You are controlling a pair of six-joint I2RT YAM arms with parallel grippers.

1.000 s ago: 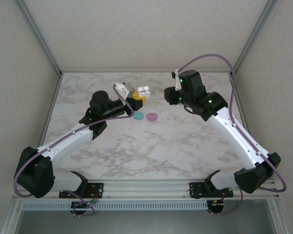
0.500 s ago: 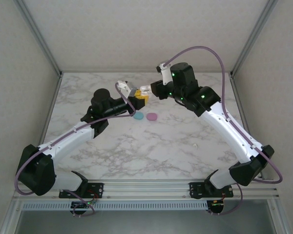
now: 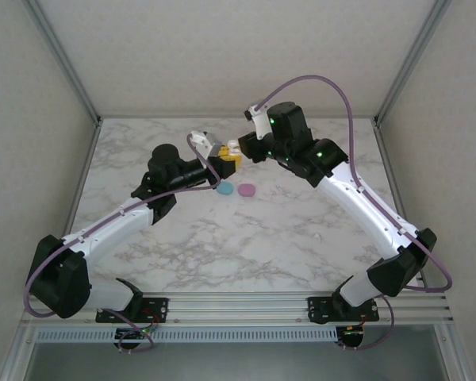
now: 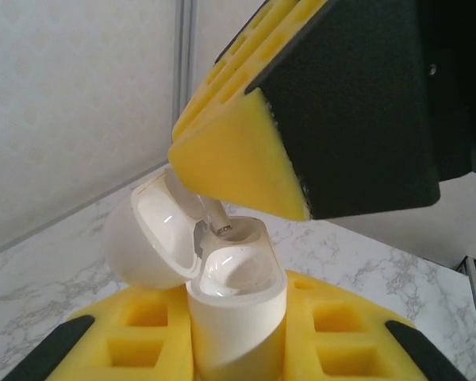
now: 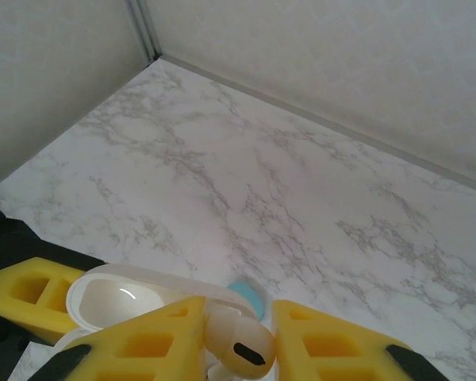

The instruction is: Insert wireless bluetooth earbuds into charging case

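The white charging case (image 4: pixel 238 309) stands upright between the yellow foam fingers of my left gripper (image 4: pixel 238 345), which is shut on it; its lid (image 4: pixel 147 238) hangs open to the left. My right gripper (image 5: pixel 236 349) is shut on a white earbud (image 5: pixel 239 343). In the left wrist view the earbud's stem (image 4: pixel 216 218) points down into the case's opening, under the right gripper's yellow pad (image 4: pixel 238 167). From above, the left gripper (image 3: pixel 220 160) and the right gripper (image 3: pixel 239 149) meet at the case (image 3: pixel 231 148) over the far middle of the table.
A teal oval piece (image 3: pixel 224 190) and a pink oval piece (image 3: pixel 247 190) lie on the marble table (image 3: pixel 182 246) just in front of the grippers. A tiny white bit (image 3: pixel 318 236) lies to the right. Frame posts and walls close in the back and sides.
My right arm has swung left and carried the earbud up to the open case. The left arm has held the case still.
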